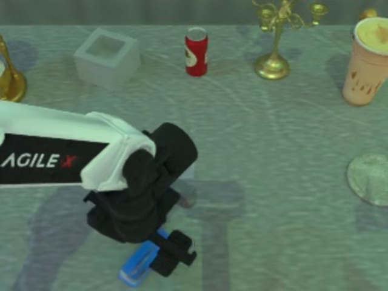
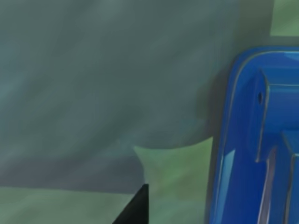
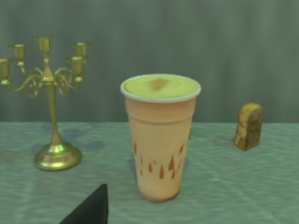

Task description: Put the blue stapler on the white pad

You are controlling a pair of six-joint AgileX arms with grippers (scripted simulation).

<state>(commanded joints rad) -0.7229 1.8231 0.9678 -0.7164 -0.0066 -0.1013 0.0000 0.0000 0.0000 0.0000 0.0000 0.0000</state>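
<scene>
Top view: the left gripper is lowered over the blue stapler near the table's front edge, left of centre; whether its jaws are apart cannot be told. Most of the white pad is hidden under the arm. A hollow white cube box, red can, brass candelabra, tall paper cup and round grey plate are seen further off. The stapler is glossy and elongated.
</scene>
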